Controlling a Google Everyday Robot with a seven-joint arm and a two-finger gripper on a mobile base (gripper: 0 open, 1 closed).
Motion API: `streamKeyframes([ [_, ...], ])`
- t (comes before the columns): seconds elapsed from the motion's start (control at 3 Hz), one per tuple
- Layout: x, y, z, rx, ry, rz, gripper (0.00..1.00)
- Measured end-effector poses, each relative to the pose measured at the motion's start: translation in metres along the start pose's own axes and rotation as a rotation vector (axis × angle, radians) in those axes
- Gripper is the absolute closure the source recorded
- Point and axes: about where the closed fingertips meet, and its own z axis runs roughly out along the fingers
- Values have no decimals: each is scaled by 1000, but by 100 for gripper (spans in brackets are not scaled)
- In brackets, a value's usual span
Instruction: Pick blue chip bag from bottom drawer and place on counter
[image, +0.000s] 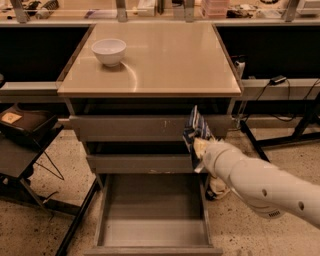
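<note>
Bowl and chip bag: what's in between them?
In the camera view, only bare counter and its front edge lie between the bowl and the chip bag, which the gripper holds in front of the drawers.
</note>
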Motion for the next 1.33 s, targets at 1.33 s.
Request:
streamKeyframes([
  [1.33, -143, 36, -42, 83, -196, -14, 100],
])
